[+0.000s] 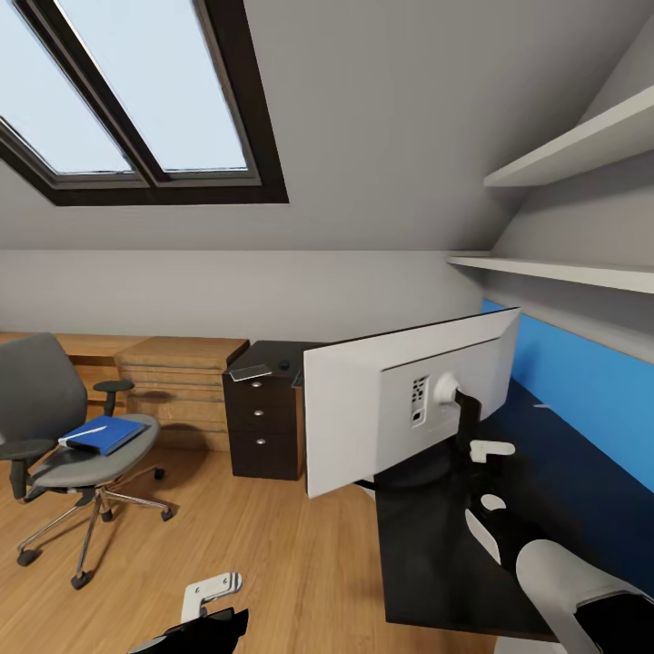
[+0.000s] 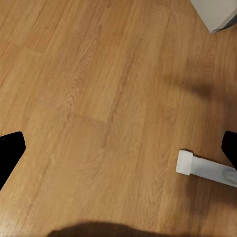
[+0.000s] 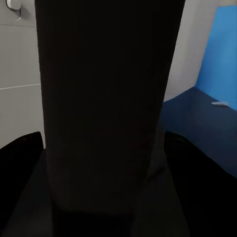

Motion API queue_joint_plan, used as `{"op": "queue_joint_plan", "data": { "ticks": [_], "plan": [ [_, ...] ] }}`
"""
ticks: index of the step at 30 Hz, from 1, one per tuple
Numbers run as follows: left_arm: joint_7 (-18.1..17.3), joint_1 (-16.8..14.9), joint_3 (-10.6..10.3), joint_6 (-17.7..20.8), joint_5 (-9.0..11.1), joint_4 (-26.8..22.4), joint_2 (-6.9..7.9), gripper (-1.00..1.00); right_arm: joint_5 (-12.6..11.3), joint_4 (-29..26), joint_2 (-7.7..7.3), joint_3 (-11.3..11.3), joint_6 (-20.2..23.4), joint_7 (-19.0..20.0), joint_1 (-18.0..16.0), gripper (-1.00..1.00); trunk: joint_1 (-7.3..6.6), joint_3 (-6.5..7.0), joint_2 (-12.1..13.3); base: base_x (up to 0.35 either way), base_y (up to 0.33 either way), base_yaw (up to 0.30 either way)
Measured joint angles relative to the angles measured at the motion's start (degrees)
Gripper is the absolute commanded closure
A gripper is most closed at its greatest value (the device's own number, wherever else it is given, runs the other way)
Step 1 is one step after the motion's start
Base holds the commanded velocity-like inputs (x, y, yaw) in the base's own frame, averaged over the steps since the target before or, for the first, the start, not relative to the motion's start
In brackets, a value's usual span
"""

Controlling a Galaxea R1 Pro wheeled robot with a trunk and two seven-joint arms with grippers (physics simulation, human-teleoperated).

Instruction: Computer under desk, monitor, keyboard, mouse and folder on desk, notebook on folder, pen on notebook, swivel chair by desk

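Note:
The monitor (image 1: 363,413) hangs tilted over the glossy black desk (image 1: 427,554), its white back toward me. My right gripper (image 1: 467,420) is shut on the monitor's dark stand neck (image 3: 103,98), which stands between the fingers (image 3: 19,153). Left of that, the grey swivel chair (image 1: 36,391) stands on the wood floor with the blue folder (image 1: 104,434) on its seat. A thin flat notebook (image 1: 250,371) and a small dark mouse (image 1: 284,365) lie on top of the dark drawer unit. A white pen (image 1: 542,405) lies near the blue back panel (image 1: 590,381). My left gripper (image 2: 118,153) hangs open over bare floor.
A dark drawer unit (image 1: 262,427) stands by the far wall, with a low light-wood shelf unit (image 1: 182,377) beside it. White wall shelves (image 1: 563,154) run above the desk. A pale box corner (image 2: 217,12) and a white bar (image 2: 202,168) show over the floor.

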Motion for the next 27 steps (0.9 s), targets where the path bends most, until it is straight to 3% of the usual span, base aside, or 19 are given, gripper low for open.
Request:
{"op": "queue_joint_plan", "data": {
  "ticks": [27],
  "plan": [
    [0.09,-0.01,0.00,0.00,0.00,0.00,0.00,-1.00,-0.11,-0.22,0.01,0.40,-0.22,0.28,0.04,1.00,0.00,-0.01,0.01,0.000,0.000,0.000]
  ]
}}
